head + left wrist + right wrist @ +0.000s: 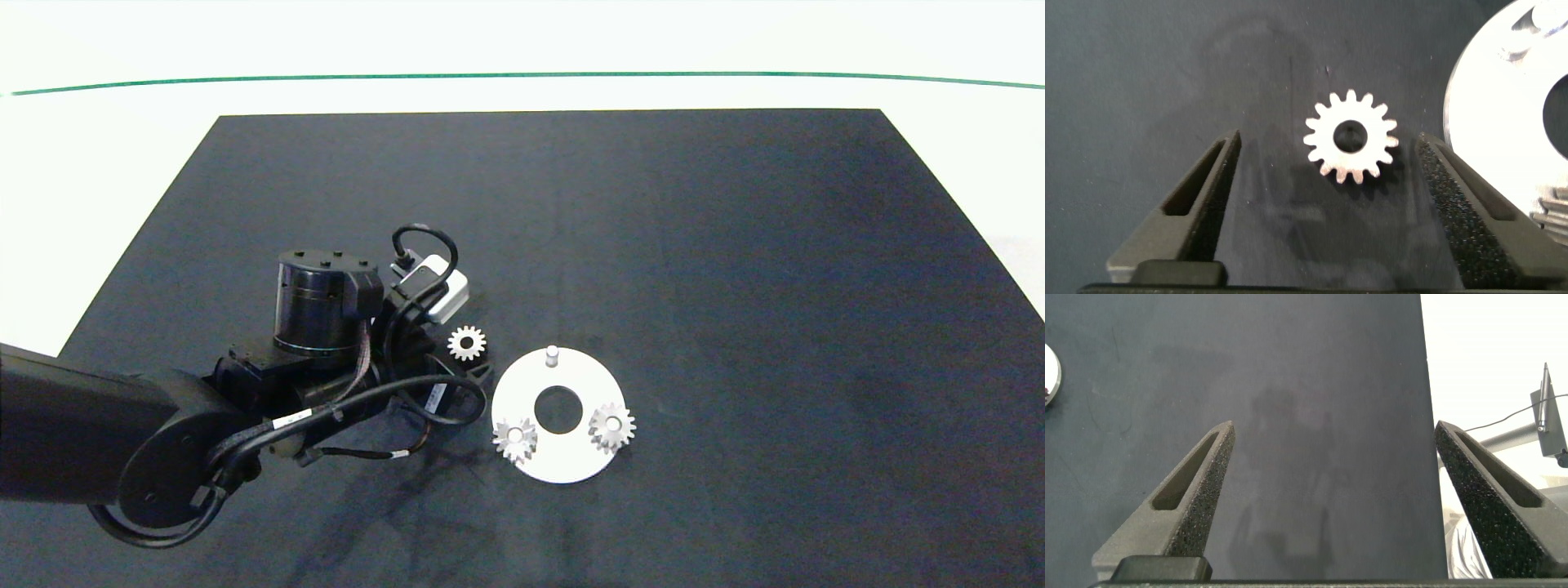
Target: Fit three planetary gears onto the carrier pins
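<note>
Presently: two planetary gears seated on the disc; third gear loose on mat beside it, one carrier pin bare. Left gripper spread wide astride that gear, holding nothing; next, lower and close. Right gripper open, empty, away over mat.

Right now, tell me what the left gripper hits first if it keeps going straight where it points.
Probably the loose planetary gear lying flat on the mat, between the open left gripper fingers; height above it is unclear.

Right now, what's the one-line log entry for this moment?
left gripper: open, straddling loose gear on mat | disc: two gears on pegs, far peg bare | right gripper: open, idle over mat
</note>
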Controlling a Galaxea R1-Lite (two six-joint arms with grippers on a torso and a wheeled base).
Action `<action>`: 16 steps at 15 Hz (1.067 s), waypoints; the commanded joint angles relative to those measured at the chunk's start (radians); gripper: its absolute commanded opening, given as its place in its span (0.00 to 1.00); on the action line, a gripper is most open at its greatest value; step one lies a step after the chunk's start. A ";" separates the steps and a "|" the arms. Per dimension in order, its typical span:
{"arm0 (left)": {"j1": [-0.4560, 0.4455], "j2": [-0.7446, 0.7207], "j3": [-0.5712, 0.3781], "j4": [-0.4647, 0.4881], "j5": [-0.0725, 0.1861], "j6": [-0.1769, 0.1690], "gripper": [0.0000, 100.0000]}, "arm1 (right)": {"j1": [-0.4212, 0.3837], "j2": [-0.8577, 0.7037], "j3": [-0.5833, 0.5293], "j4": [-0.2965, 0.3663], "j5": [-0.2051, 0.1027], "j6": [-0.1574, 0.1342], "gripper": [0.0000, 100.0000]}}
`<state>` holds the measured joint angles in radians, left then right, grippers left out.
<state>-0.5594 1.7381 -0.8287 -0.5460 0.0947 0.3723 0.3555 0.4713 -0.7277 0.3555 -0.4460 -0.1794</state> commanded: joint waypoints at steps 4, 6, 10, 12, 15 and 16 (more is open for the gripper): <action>-0.002 0.000 0.002 -0.006 0.000 0.002 0.74 | 0.013 0.021 0.014 0.002 0.004 0.001 1.00; -0.002 0.000 0.002 -0.006 0.000 0.002 0.70 | 0.036 0.027 0.048 -0.001 0.004 0.006 1.00; -0.007 0.001 0.000 -0.006 0.000 0.002 0.62 | 0.036 0.000 0.079 -0.001 0.004 0.006 1.00; -0.007 0.003 0.002 -0.006 -0.003 0.000 0.58 | 0.034 -0.005 0.080 -0.001 0.004 0.006 1.00; -0.007 0.009 0.005 -0.006 -0.004 0.000 0.52 | 0.034 -0.010 0.082 0.000 0.004 0.006 1.00; -0.008 0.011 0.003 -0.006 -0.004 0.000 0.50 | 0.034 -0.010 0.082 0.000 0.004 0.006 1.00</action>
<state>-0.5666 1.7453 -0.8249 -0.5487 0.0898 0.3709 0.3896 0.4647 -0.6464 0.3534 -0.4396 -0.1717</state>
